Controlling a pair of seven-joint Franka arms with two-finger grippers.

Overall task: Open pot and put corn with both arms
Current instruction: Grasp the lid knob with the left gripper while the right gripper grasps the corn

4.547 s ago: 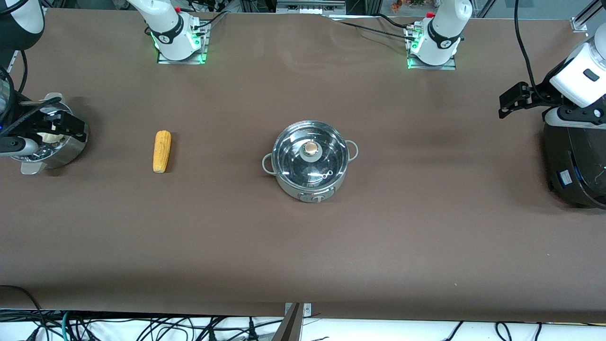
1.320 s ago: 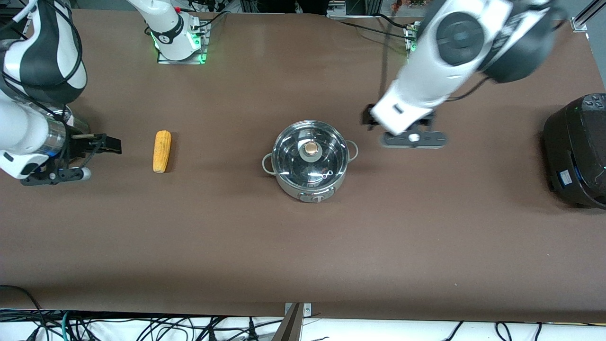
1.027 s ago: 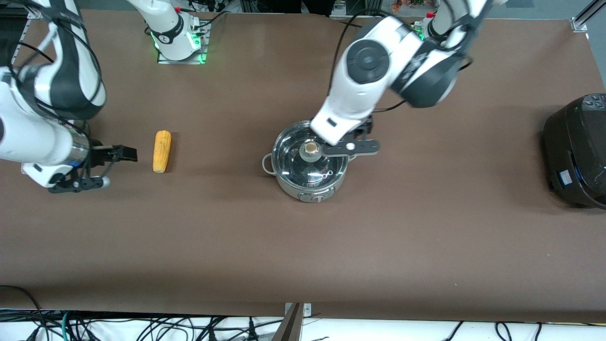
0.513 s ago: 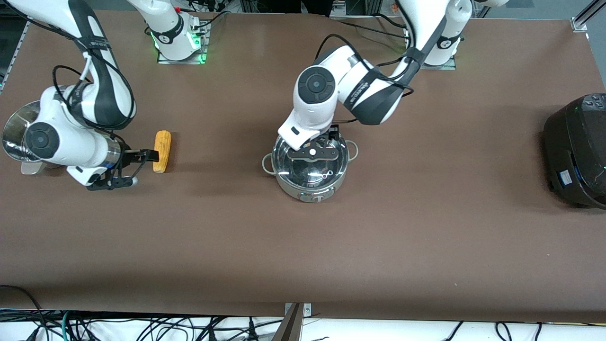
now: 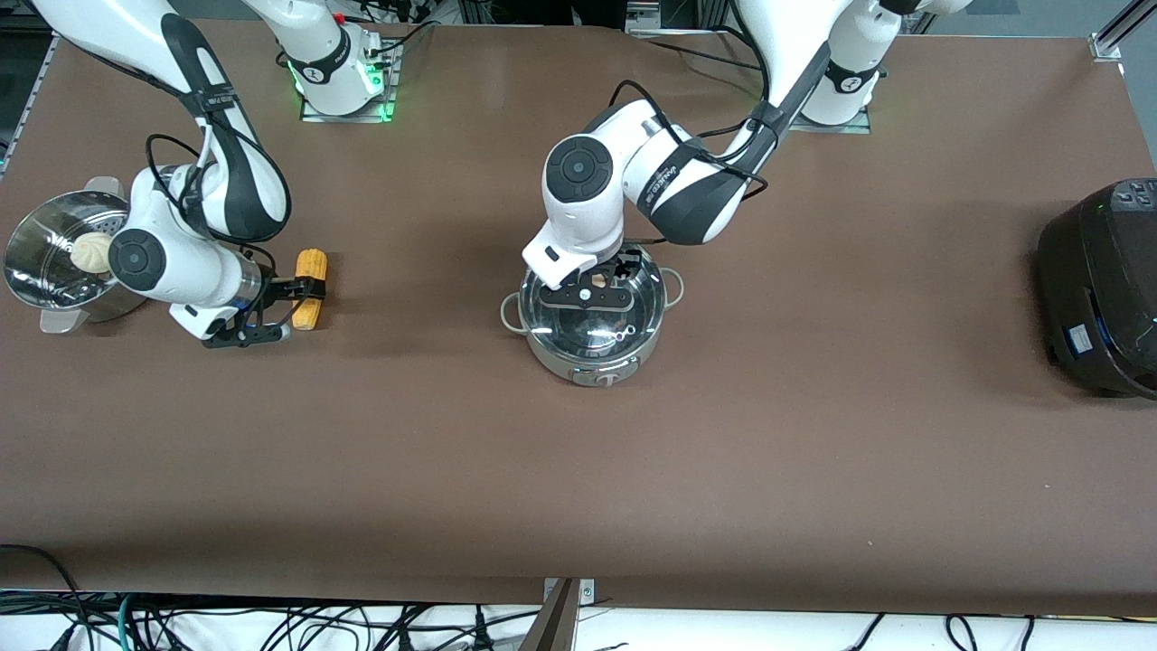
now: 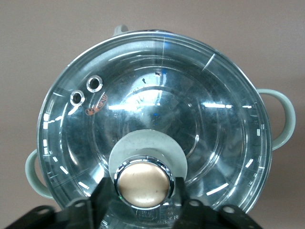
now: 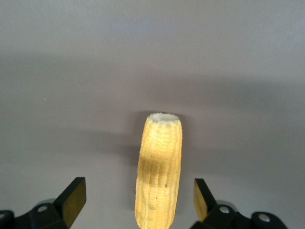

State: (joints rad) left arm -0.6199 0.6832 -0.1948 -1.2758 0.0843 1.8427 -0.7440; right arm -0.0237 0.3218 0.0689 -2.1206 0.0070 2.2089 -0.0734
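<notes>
At the right arm's end of the brown counter (image 5: 578, 470) I had a perforated steel steamer (image 5: 41, 271) holding a round white bun (image 5: 90, 248), which I left alone. Beside it, toward the middle of the counter, the tapered yellow-orange corn cob (image 5: 310, 289) lay flat, and my right end effector (image 5: 298, 294) sat low over the end of it nearer the front camera; in the right wrist view the cob (image 7: 158, 169) ran up between the two spread fingers (image 7: 72, 199), which stood clear of it on both sides, so nothing was gripped yet. My judgement was that closing well there meant keeping the cob centred between the pads and squeezing across its thicker part, since a tapered, rounded cob would tend to roll or squirt out of an off-centre pinch. Mid-counter stood the shiny round stainless-steel pot (image 5: 592, 357) with its clear glass lid (image 6: 157, 119) in place. My left end effector (image 5: 592, 291) was down on the lid, and the left wrist view showed the tan knob (image 6: 144, 186) sitting between the black fingers (image 6: 102, 198), released and not yet pinching as far as I could see. I would close squarely on the knob and lift straight up, so the lid cleared the rim without dragging the pot. A big black appliance (image 5: 1098, 289) sat at the left arm's end.
</notes>
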